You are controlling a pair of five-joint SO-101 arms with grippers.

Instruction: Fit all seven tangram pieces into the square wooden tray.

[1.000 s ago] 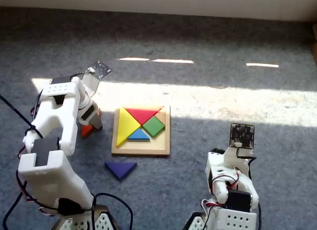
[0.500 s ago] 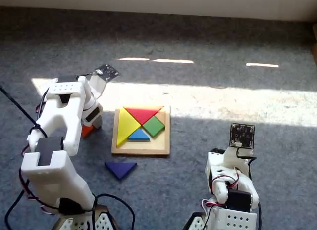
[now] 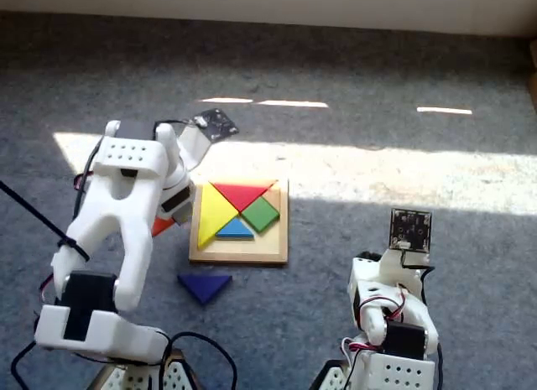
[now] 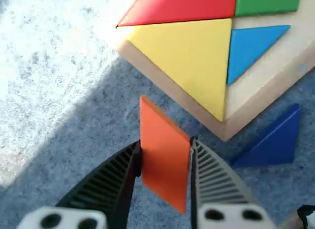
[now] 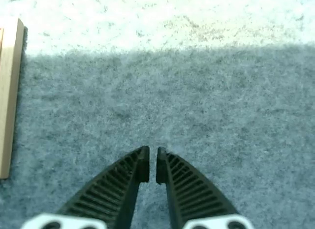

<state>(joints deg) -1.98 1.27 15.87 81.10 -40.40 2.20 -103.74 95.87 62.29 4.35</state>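
Now, my left tool [image 4: 165, 146]: clamped on the orange piece [image 4: 164, 170].
Change: it swings toward the tray [image 4: 256, 91]; placing looks next.
My right tool [image 5: 148, 166]: together, empty.

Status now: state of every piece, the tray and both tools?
wooden tray: partly filled
red triangle: in tray
yellow triangle: in tray
green square: in tray
light blue triangle: in tray
dark blue triangle: loose outside tray
orange piece: gripped beside tray
left tool: shut on orange piece
right tool: shut, empty
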